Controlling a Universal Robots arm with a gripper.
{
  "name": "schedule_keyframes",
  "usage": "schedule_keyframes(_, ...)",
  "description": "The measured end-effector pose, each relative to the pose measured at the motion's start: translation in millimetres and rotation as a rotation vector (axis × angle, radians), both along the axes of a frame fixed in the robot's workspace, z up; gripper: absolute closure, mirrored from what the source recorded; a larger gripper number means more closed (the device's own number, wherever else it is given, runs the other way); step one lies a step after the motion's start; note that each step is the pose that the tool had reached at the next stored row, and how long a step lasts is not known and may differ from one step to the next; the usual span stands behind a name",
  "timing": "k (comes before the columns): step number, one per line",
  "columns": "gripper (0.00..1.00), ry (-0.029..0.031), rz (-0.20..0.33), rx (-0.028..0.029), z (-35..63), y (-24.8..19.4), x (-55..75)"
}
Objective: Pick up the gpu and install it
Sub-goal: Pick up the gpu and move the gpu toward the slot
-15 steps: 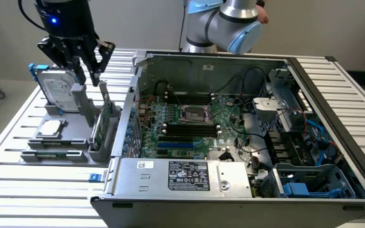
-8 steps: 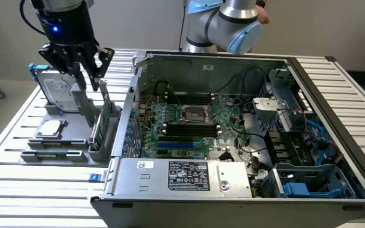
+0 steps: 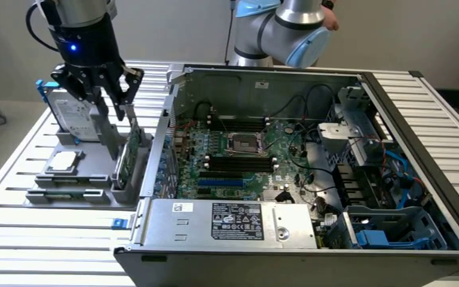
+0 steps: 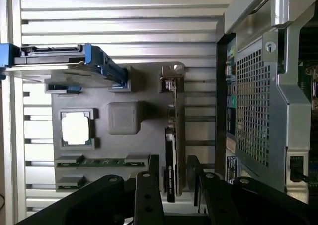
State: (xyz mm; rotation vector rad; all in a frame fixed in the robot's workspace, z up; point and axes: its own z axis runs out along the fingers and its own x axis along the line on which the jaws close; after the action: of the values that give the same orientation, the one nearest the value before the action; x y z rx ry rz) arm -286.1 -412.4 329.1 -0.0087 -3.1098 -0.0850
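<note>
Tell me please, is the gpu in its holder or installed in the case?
In its holder: the gpu stands on edge, outside the case.

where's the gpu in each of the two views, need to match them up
Exterior view: the gpu stands on edge in the grey holder at the exterior view's left, just outside the case wall, below the gripper.
Wrist view: the gpu is seen edge-on, running between the gripper's open fingers.
Shared landmark: the hard drive in a blue frame, on the same holder.
</note>
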Motion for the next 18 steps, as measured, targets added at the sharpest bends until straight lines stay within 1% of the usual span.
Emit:
schedule_keyframes(9,0.64,0.0,0.014,0.0,-16.4,-0.6,-2.7)
schedule_keyframes(15,0.64,0.0,0.019,0.0,-27.2,-3.1,-2.7)
schedule_keyframes(16,0.62,0.0001,0.02,-0.0001,-28.9,-3.5,-2.7)
schedule_keyframes(18,0.62,0.0,0.022,0.0,-32.7,-4.4,-2.7)
